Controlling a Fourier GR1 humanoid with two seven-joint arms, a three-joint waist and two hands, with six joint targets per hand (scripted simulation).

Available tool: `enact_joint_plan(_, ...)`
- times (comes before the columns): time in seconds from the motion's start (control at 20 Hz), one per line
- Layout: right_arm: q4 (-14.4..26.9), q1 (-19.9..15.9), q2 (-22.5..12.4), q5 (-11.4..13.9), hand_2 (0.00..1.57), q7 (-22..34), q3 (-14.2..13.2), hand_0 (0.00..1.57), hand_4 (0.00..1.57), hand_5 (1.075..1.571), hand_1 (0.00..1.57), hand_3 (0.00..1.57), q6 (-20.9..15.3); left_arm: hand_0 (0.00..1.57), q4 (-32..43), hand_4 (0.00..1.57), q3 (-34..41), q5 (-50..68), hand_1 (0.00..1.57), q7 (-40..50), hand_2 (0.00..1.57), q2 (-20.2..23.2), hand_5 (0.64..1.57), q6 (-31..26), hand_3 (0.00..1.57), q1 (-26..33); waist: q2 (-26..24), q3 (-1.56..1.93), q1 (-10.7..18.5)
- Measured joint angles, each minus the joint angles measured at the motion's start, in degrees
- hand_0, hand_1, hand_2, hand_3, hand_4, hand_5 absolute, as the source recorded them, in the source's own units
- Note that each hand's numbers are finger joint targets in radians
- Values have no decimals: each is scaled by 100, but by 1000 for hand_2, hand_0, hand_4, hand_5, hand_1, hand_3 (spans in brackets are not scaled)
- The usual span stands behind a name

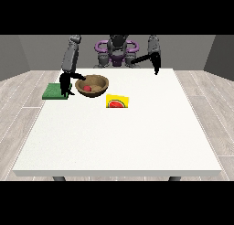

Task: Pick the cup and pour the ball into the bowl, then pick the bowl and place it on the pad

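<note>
The wooden bowl [93, 86] sits tilted with the red ball [87, 88] already inside, so the pour looks done and the carry to the pad is the step in hand. The hand at the view's left [66, 82] is right against the bowl's left rim, just beside the green pad [55, 91]; whether its fingers have closed on the rim I cannot tell. The hand at the view's right [156, 65] hangs well apart at the table's [137, 137] far edge, fingers unclear too. The yellow cup [117, 102] lies just beside the bowl, showing a watermelon picture; no writing can be read
</note>
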Motion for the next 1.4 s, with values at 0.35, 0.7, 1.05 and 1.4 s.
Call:
enact_joint_plan(0.35, 85, -338, 520, -39, 0, 687, 198, 0, 366, 1547, 0, 0, -316, 0, 239, 0, 115, 101, 0, -95, 0, 45, 1564, -6, 0, 280, -313, 154, -83)
enact_joint_plan(0.7, 260, -258, 540, 198, 1571, 695, 317, 1571, 1054, 1551, 1571, 1571, -951, 0, 38, 0, 144, 225, 0, -26, 0, 165, 1568, -225, 0, 285, -368, 83, 104)
enact_joint_plan(1.05, 357, -433, 433, 543, 1571, 1440, 582, 1571, 1026, 1555, 1571, 1571, -1626, 0, 177, 0, 389, 411, 0, 120, 0, 324, 1570, -340, 0, 200, -548, 118, 8)
enact_joint_plan(1.4, 195, -836, 320, 684, 1571, 2787, 832, 1571, 1049, 1553, 1571, 1571, -1840, 0, 564, 0, 656, 526, 0, -177, 0, 512, 1571, -327, 0, 602, -941, 187, -362)
